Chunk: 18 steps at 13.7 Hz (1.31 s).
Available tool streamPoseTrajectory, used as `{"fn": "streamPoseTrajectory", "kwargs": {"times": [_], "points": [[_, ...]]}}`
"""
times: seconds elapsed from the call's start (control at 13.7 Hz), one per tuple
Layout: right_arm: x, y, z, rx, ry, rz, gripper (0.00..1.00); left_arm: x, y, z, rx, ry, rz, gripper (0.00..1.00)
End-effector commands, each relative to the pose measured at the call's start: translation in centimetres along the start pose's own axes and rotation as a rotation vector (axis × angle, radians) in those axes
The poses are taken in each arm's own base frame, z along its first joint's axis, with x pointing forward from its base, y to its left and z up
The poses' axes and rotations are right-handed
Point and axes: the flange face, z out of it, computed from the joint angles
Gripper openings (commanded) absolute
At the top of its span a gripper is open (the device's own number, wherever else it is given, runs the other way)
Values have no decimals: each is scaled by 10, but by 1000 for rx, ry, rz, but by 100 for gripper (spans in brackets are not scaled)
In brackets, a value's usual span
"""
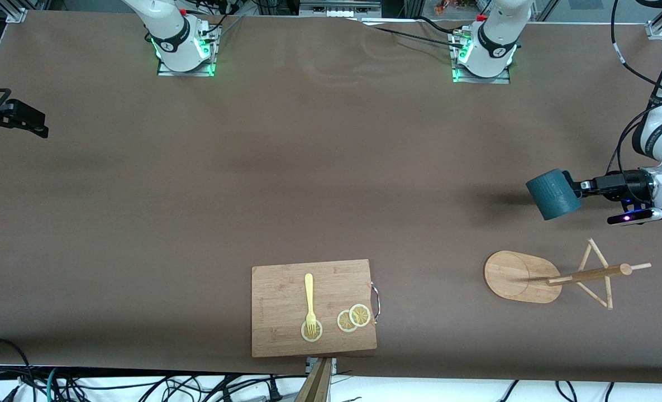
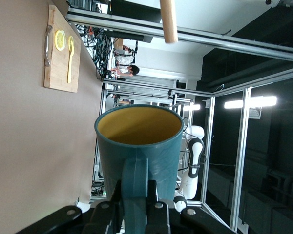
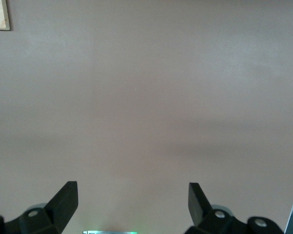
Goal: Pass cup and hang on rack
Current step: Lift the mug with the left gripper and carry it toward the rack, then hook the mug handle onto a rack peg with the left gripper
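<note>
Left gripper (image 1: 577,188) clamped on the handle of the cup (image 1: 553,194); the left wrist view shows both fingers (image 2: 155,210) pinching the handle from either side. Cup held on its side in the air, over bare table at the left arm's end, mouth turned sideways to the wrist, yellow inside showing.

Rack (image 1: 554,277) stands on the table at the same end, nearer the front camera than the spot under the cup. Oval base, pole and crossed pegs all free. In the left wrist view a peg or pole tip (image 2: 168,20) shows past the cup's rim.

Right gripper (image 1: 12,118) over the right arm's end of the table, well apart from everything; fingers (image 3: 63,200) spread, nothing between them. That arm waits.

We judge the pass done and the hanging step in hand: cup with the left arm, not yet on a peg.

Next move, as we read it: bring the cup to the rack, line the handle loop with a peg end, slide on, then let go. Tight point: the fingers fill part of the loop.

Board (image 1: 313,307) with fork (image 1: 309,298) and lemon slices (image 1: 354,317) sits apart, nearer the camera.
</note>
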Motion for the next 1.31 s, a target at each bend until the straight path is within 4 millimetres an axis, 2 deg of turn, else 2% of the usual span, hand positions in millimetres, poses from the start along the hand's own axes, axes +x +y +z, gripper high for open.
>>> {"fn": "streamPoseTrajectory", "kwargs": {"times": [0.0, 0.15, 0.36, 0.51, 0.8, 0.95, 1.24], "points": [[0, 3, -4, -7, 8, -3, 100, 22, 10, -10, -29, 17, -13, 0], [0, 3, -4, -7, 8, -3, 100, 25, 15, -15, -28, 25, 0, 0], [0, 3, -4, -6, 8, -1, 100, 35, 34, -22, -27, 42, 9, 0], [0, 3, -4, -7, 8, -3, 100, 42, 34, -22, -29, 46, 14, 0], [0, 3, -4, -5, 8, -1, 100, 65, 14, -38, -43, 59, 12, 0], [0, 3, -4, -6, 8, -1, 100, 77, 7, -37, -81, 78, 20, 0], [0, 3, -4, -5, 8, -1, 100, 84, 7, -39, -108, 95, 8, 0]]}}
